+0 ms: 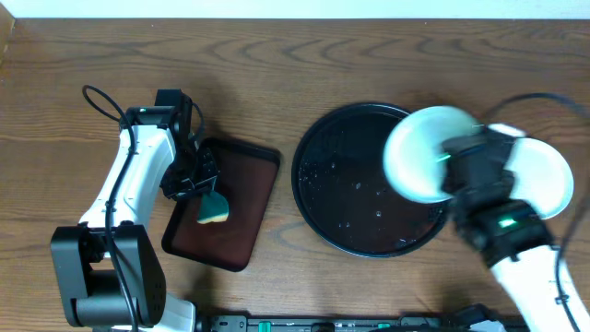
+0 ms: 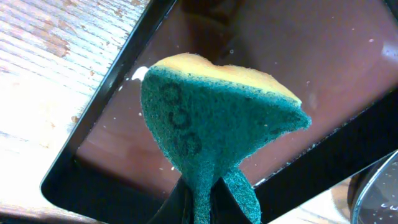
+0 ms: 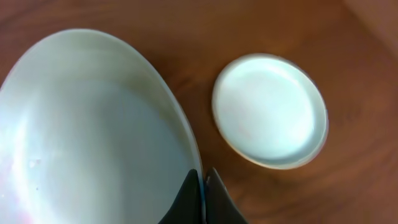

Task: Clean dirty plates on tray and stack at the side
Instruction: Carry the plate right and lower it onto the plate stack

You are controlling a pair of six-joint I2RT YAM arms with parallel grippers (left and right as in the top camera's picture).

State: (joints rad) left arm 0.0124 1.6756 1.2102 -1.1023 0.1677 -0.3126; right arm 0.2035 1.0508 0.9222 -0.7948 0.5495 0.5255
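A pale mint-white plate (image 1: 419, 152) hangs tilted over the right rim of the black tray (image 1: 341, 184). My right gripper (image 1: 449, 166) is shut on that plate's edge. The right wrist view shows the held plate (image 3: 93, 137) with my right gripper (image 3: 203, 177) pinching its rim, and its face looks clean. A second pale plate (image 1: 546, 180) lies flat on the wood to the right, partly hidden by the arm; the wrist view shows this plate (image 3: 270, 112) clean too. My left gripper (image 2: 202, 202) is shut on a green-and-yellow sponge (image 2: 217, 118).
The sponge (image 1: 213, 208) hangs over a dark maroon rectangular tray (image 1: 240, 184) left of the black tray. Water drops speckle the black tray's floor. Bare brown wood lies along the back of the table (image 1: 295, 55). A black cable (image 1: 97, 97) loops by the left arm.
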